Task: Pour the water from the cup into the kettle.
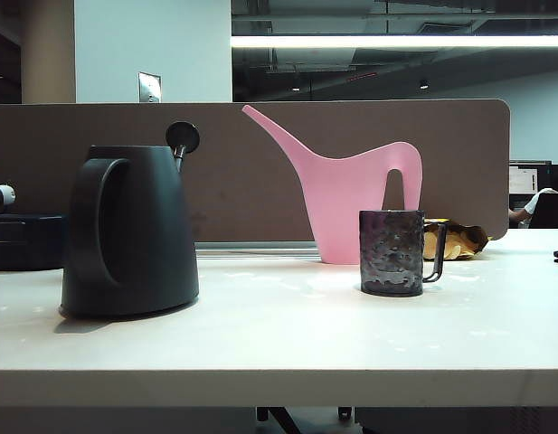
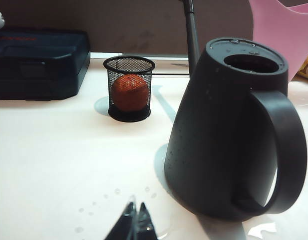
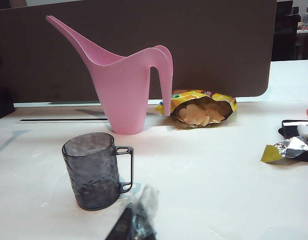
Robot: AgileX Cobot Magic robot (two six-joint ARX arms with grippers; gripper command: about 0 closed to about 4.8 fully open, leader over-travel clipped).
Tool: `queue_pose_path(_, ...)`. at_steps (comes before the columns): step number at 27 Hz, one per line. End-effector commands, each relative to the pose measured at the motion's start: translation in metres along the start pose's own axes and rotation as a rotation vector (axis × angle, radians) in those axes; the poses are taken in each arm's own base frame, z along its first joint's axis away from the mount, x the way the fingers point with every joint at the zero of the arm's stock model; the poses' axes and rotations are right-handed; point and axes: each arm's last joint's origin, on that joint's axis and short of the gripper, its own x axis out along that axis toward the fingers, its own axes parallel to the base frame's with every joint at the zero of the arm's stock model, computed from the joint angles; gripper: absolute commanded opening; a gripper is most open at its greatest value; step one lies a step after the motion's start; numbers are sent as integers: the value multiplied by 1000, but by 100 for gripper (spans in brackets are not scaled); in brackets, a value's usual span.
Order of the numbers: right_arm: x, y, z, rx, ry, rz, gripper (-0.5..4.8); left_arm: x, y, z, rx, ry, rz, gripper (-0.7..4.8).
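Matt black kettle (image 1: 129, 231), dimpled translucent glass cup (image 1: 392, 252), glossy pink plastic can (image 1: 351, 194)

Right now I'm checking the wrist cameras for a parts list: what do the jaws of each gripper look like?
Only the tips show. The left gripper ends in thin, dark, pointed jaws. The right gripper has dark jaws too, wrapped in crinkled clear film. No cables or markings are visible, and the arms are out of view.

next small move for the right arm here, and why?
Probably open the right gripper and ease it toward the cup. Its jaws look shut, nothing is in them, and it sits short of the cup, which stands upright on the table with its handle free. The left gripper also looks shut, beside the kettle, whose top is open.
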Motion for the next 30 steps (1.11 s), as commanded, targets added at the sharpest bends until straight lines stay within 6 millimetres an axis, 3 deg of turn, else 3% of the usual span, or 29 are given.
queue_pose_path(1, 0, 0, 2, 3, -16, 3, -8, 0, 0, 2, 6, -14, -1, -5)
queue_pose_path(16, -1, 2, 3, 63, 40, 41, -9, 0, 0, 2, 6, -14, -2, -5)
queue_pose_path(20, -7, 1, 15, 78, 150, -62, -9, 0, 0, 2, 6, -14, -2, -5)
queue_pose_path(30, -12, 4, 41, 77, 151, -103, -9, 0, 0, 2, 2, -14, -13, -5)
